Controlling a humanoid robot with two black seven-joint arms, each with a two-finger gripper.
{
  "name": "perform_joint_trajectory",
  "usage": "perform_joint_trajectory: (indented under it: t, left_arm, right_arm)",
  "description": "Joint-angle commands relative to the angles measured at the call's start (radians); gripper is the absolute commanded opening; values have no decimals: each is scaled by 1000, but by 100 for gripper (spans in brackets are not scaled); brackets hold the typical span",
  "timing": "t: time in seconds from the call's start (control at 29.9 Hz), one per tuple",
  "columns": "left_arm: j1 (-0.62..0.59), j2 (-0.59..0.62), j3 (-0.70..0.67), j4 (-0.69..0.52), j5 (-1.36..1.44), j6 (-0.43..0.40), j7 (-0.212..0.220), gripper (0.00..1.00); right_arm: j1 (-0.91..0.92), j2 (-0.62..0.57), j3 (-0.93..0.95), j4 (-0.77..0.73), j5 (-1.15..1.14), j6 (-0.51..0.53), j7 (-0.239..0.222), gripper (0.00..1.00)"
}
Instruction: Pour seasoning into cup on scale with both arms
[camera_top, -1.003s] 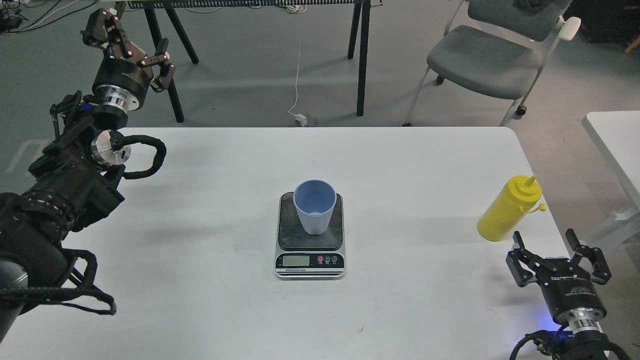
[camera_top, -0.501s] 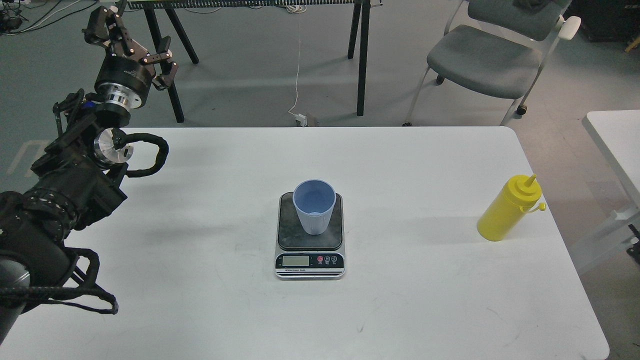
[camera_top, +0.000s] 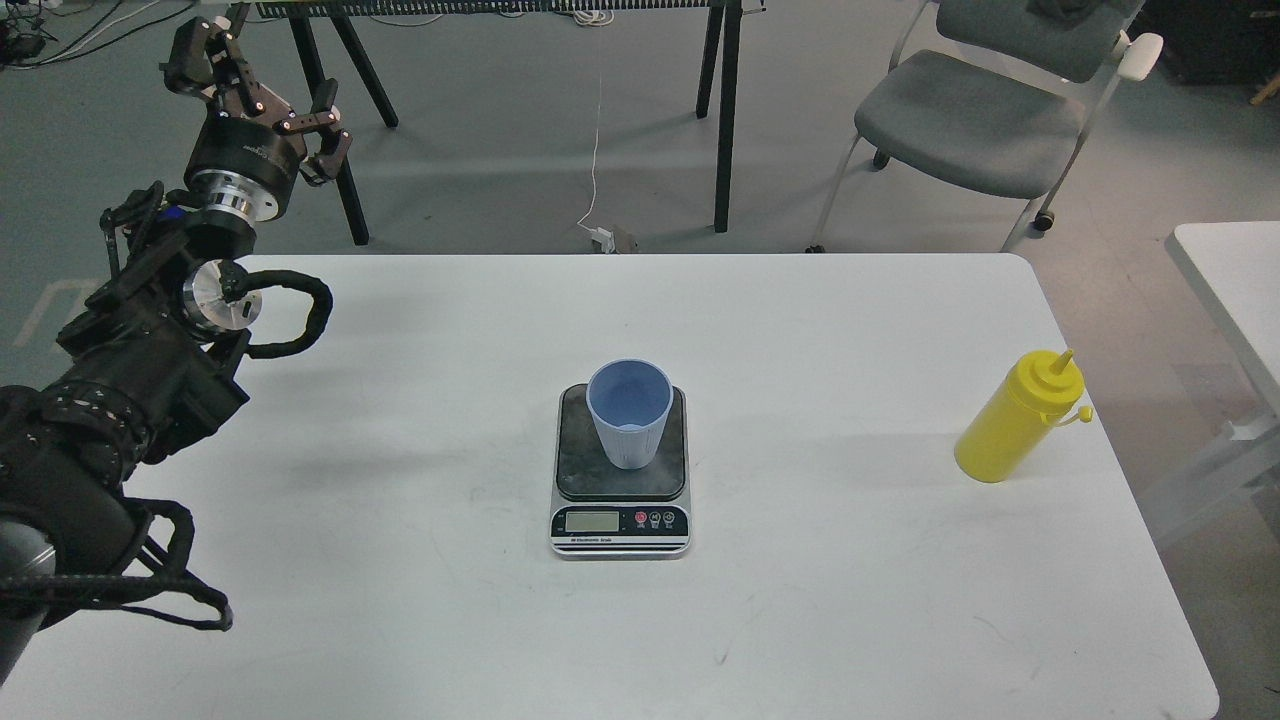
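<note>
Having left view, right claw gone; left claw (camera_top: 262, 95) seemingly spread.

obstacles: cup (camera_top: 629, 412) on scale (camera_top: 621, 470), ctr | bottle (camera_top: 1020, 417) R edge, apart

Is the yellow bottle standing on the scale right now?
No, the yellow bottle stands on the table near its right edge, while only the blue cup sits on the scale.

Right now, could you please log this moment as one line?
left gripper: open, raised, empty | right: out of view | cup: on scale | seasoning: upright, untouched
</note>
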Motion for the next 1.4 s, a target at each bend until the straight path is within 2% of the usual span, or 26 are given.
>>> perform_joint_trajectory:
  t: [0.0, 0.23, 0.37, 0.53, 0.8, 0.97, 1.17, 1.37]
  left_arm:
    - [-3, -5, -1, -1, -1, 0, 0, 99]
    - [-9, -6, 0, -1, 0, 0, 0, 99]
    - [-9, 0, 0, -1, 0, 0, 0, 99]
    - [-7, -8, 0, -1, 0, 0, 0, 99]
    - [-12, -32, 0, -1, 0, 0, 0, 99]
    - [-15, -31, 0, -1, 0, 0, 0, 99]
    - [-24, -32, 0, -1, 2, 0, 0, 99]
    - [-41, -34, 0, -1, 2, 0, 0, 99]
  right_arm:
    - [130, 13, -58, -18, -24, 0, -2, 100]
    - [290, 93, -190, -15, -67, 0, -1, 100]
    - [356, 194, -130, -15, -55, 0, 8, 100]
    - [362, 303, 14, -3, -55, 0, 4, 100]
    - [365, 446, 105, 119, -52, 0, 8, 100]
    - [359, 565, 133, 120, 35, 0, 7, 100]
    - [350, 637, 139, 113, 63, 0, 10, 100]
    - [312, 651, 145, 113, 63, 0, 12, 100]
